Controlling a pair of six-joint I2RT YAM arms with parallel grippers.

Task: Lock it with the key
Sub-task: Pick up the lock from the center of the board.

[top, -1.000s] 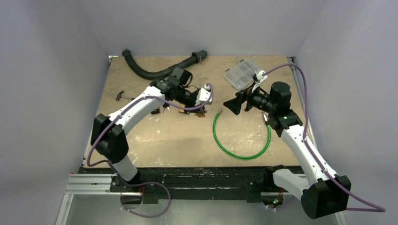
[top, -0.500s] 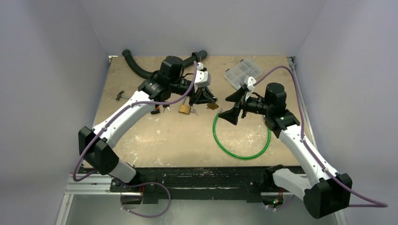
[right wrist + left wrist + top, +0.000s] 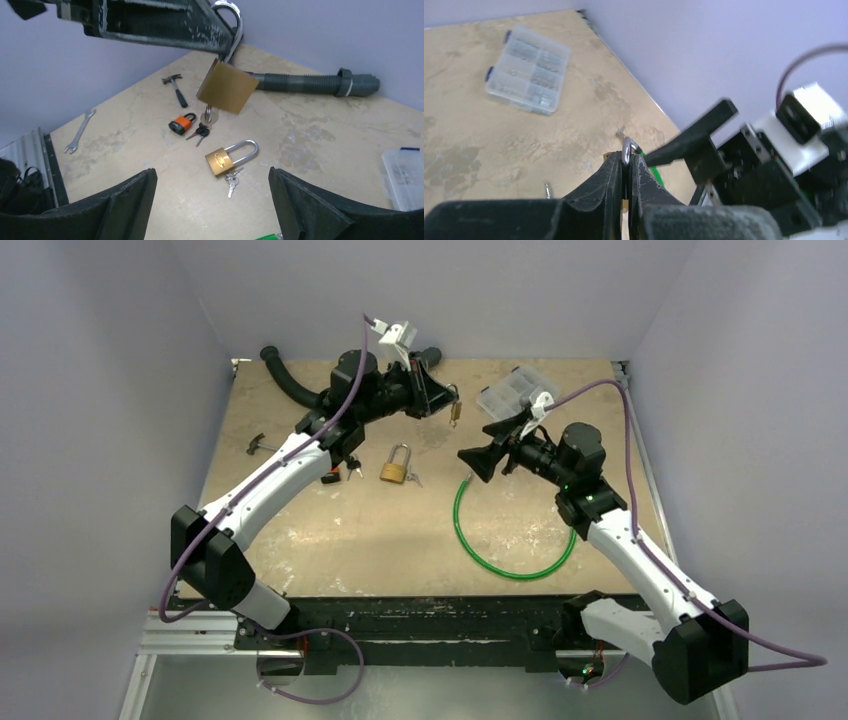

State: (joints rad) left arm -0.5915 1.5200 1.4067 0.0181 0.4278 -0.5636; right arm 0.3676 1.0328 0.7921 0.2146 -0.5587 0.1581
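Plywood tabletop (image 3: 330, 540), pale lilac walls on three sides.

L arm: left gripper (image 3: 626, 166) is raised off the wood nr the far edge. Jaws pressed together on the shackle (image 3: 626, 148) of the held padlock (image 3: 227, 87). Brass body hangs free in the air, tilted, well above the table. Key (image 3: 210, 116) dangles from the underside of the body; can't tell how far it's seated. Shackle latched or not: can't tell, fingers cover part of it.

R arm: right gripper (image 3: 487, 447) has jaws wide apart w/ nothing between them. It points toward the hanging lock from the right. No contact; lock is near but apart.

On the table:
- second padlock (image 3: 396, 468), brass, lying flat between the two arms, small keys (image 3: 231, 182) just beside it
- orange padlock (image 3: 181, 123) to its left in top view, more keys touching it
- hammer (image 3: 175, 86) and spanner (image 3: 80, 131) on the left side
- black hose (image 3: 300, 82) along the far edge
- green ring (image 3: 515, 540) flat on the wood under the R arm
- clear box (image 3: 528, 76) w/ compartments, far right
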